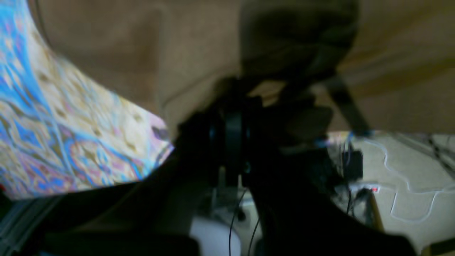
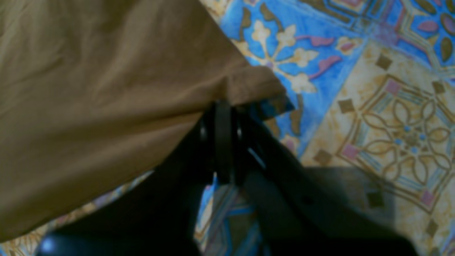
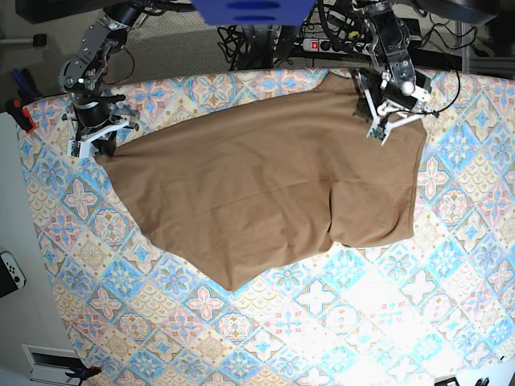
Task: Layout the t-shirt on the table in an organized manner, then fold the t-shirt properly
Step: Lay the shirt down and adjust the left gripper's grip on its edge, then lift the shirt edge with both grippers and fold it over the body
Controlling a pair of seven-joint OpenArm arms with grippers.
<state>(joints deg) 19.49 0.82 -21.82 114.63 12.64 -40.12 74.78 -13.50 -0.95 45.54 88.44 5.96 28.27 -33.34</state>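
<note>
Left wrist view is pretty blurry. The left pincer (image 1: 231,117) is a dark shape in the middle with its jaws together, and tan t-shirt (image 1: 142,53) fabric fills the top of the frame right at its tip, bunched up there, so it looks clamped on the cloth. The patterned surface (image 1: 71,142) shows on the left, and off the edge at lower right there's floor with a white cable (image 1: 398,177).

Right wrist view is clearer. The right pincer (image 2: 224,117) has its jaws pressed together on a corner of the t-shirt (image 2: 106,89), where a small fold of hem sticks out past the jaws. The rest of the shirt spreads up and left, and the blue and cream tile pattern of the surface (image 2: 391,124) fills the right side.

Base view: the t-shirt (image 3: 265,185) hangs spread out over the far half of the surface (image 3: 322,338), its far edge held up and the rest sloping down toward the near side. The right pincer (image 3: 90,145) grips its corner near the far left edge, and the left pincer (image 3: 382,129) grips it near the far edge, toward the right. A power strip (image 3: 322,44) sits on the floor beyond the far edge.
</note>
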